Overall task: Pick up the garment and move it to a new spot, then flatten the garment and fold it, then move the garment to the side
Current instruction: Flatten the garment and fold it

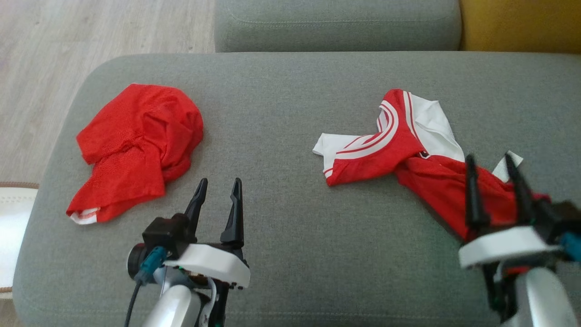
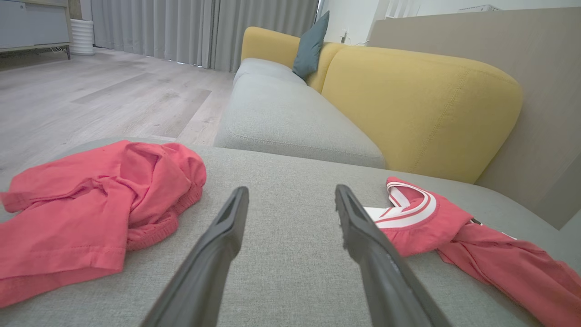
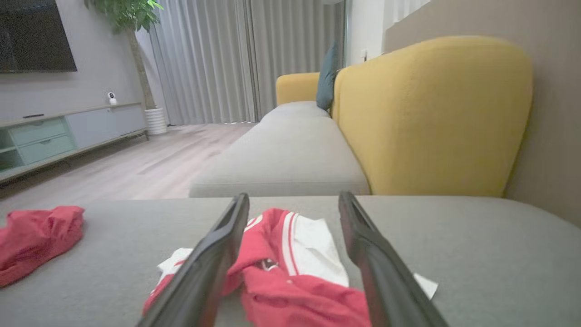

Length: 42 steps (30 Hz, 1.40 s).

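Note:
A crumpled red and white shirt (image 1: 408,150) lies on the right of the grey ottoman (image 1: 281,113). My right gripper (image 1: 492,163) hovers open over its lower red part, fingers apart with the cloth below them; in the right wrist view the shirt (image 3: 295,268) shows between the open fingers (image 3: 218,245). A bunched plain red garment (image 1: 136,145) lies at the left. My left gripper (image 1: 219,186) stands open over bare cushion, just right of that red garment (image 2: 91,209), holding nothing. In the left wrist view the striped shirt (image 2: 426,222) lies to the right.
A grey sofa seat (image 1: 336,22) with a yellow backrest (image 1: 517,22) stands beyond the ottoman. Wooden floor (image 1: 91,36) lies to the left, and a pale object (image 1: 11,227) sits at the left edge. Bare cushion spreads between the two garments.

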Tool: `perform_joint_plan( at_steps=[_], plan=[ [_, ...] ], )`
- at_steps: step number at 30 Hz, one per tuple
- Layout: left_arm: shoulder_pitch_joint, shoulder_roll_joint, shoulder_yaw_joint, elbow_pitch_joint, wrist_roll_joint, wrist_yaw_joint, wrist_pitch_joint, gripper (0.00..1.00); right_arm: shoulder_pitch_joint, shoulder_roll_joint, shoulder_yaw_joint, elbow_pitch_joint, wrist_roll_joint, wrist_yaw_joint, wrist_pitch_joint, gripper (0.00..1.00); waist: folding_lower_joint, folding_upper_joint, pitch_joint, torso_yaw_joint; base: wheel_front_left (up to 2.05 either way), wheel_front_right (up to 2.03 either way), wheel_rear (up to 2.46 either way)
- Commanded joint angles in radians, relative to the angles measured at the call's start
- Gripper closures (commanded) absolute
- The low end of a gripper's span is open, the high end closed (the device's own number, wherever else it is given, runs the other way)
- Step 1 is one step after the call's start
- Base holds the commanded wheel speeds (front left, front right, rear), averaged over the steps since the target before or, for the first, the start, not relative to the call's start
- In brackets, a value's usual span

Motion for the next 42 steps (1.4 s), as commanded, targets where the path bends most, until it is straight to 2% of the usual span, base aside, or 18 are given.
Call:
perform_joint_plan(
  at_steps=[1,12,16,24,30,34,42],
  plan=[
    [-0.038,0.001,0.029,-0.037,0.002,-0.003,-0.006,0.0,0.001,-0.007,0.036,-0.036,0.018,-0.001,-0.014,0.0,0.0,0.0,0.001,0.0,0.0,0.0,0.0],
    [-0.075,0.001,0.024,-0.028,0.025,-0.024,-0.006,0.0,0.005,-0.007,0.079,-0.042,0.065,-0.001,-0.021,0.0,0.0,0.0,0.031,-0.031,0.0,0.0,0.0],
    [-0.141,0.001,-0.039,0.014,0.048,-0.063,-0.006,0.0,-0.007,-0.007,0.074,-0.051,0.072,-0.001,-0.019,0.0,0.0,0.0,0.061,-0.051,0.0,0.0,0.0],
    [-0.389,0.001,-0.198,0.265,0.083,-0.154,0.041,0.0,-0.055,-0.007,0.093,-0.078,0.072,-0.001,-0.018,0.0,0.0,0.0,0.15,-0.134,0.0,0.0,0.0],
    [-0.538,0.001,-0.286,0.453,0.062,-0.2,0.111,0.0,-0.085,-0.007,0.097,-0.087,0.083,-0.001,-0.029,0.0,0.0,0.0,0.211,-0.194,0.0,0.0,0.0],
    [-0.598,0.001,-0.322,0.542,0.038,-0.211,0.123,0.0,-0.098,-0.007,0.106,-0.08,0.091,-0.001,-0.041,0.0,0.0,0.0,0.238,-0.227,0.0,0.0,0.0],
    [-0.676,0.001,-0.383,0.677,0.032,-0.204,0.102,0.0,-0.117,-0.007,0.114,-0.064,0.099,-0.001,-0.061,0.0,0.0,0.0,0.264,-0.266,0.0,0.0,0.0]
  ],
)
